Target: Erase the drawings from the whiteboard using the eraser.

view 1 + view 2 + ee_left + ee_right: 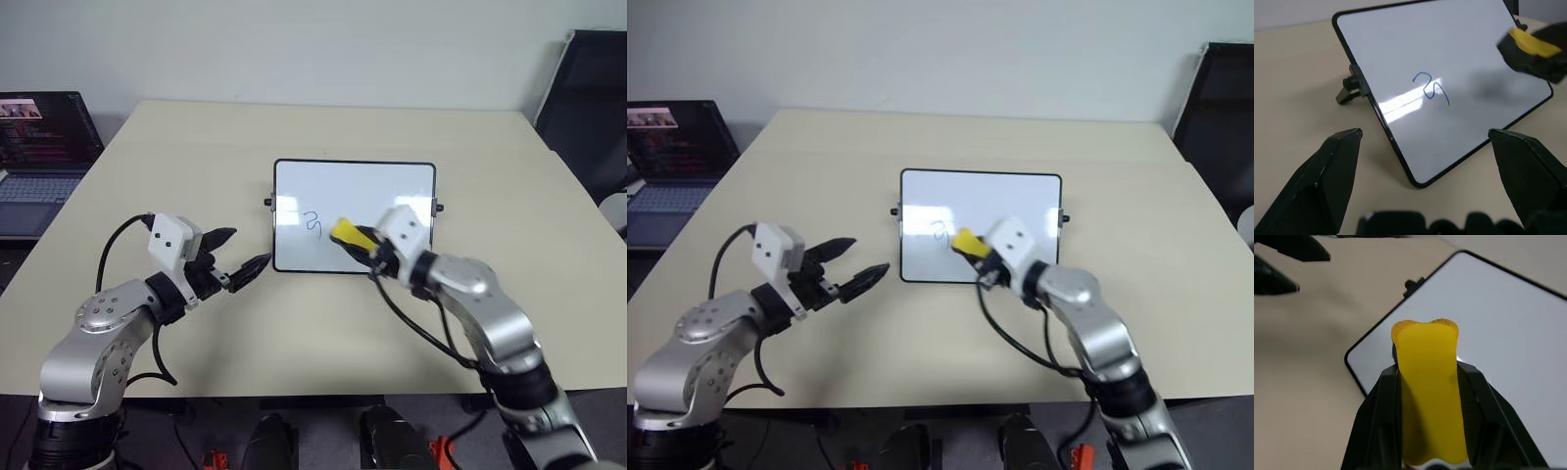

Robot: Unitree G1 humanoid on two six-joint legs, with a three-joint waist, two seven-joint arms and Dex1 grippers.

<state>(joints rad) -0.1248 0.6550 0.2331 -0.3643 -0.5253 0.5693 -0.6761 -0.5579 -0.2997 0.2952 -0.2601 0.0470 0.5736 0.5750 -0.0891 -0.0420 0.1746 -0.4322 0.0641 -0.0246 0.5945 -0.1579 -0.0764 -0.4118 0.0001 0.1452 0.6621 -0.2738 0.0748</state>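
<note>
Beige tabletop (pixel 196 147) carries a small glossy white black-framed whiteboard (pixel 392 186). One blue curly scribble (pixel 313 221) is seen, perhaps unreadable. Just beside it, the yellow block eraser (pixel 349 234) is clamped by the right gripper (pixel 367 251). Left gripper (pixel 238 255) fingers are spread.

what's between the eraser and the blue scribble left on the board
Nothing visible. The right gripper holds the eraser just beside the scribble, with bare board between them. The left gripper stands open off the board's left edge, out of the path.
</note>
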